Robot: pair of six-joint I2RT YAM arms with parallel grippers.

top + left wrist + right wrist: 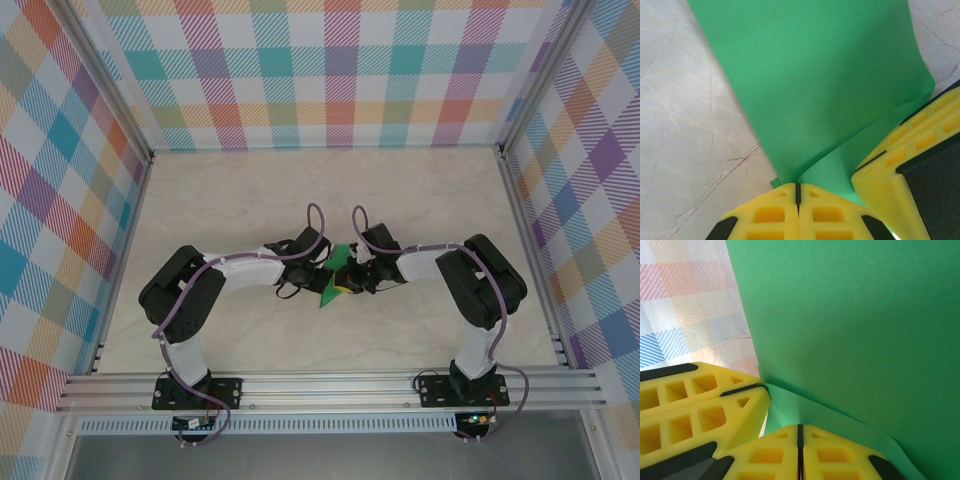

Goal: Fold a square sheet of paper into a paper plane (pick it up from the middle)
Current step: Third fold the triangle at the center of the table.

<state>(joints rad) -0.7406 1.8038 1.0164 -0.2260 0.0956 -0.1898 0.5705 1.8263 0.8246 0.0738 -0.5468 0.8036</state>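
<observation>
Mid-counter point(250, 200): paper point(328, 290) held between both hands. Fingers of left hand point(797, 192) pressed together, pinching paper edge. Those of right hand point(800, 432) likewise, pinching just beside. Sheet light, thin, floppy, bowing in wrist views; likely tears if hands pull apart. Best hold: close pinches near fold line. Top view: narrow tip points near-left, long axis roughly near-far.

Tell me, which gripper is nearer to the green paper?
Neither, left and right alike: both hold the green paper. The left gripper pinches it from its left side, the right gripper from its right side.
</observation>
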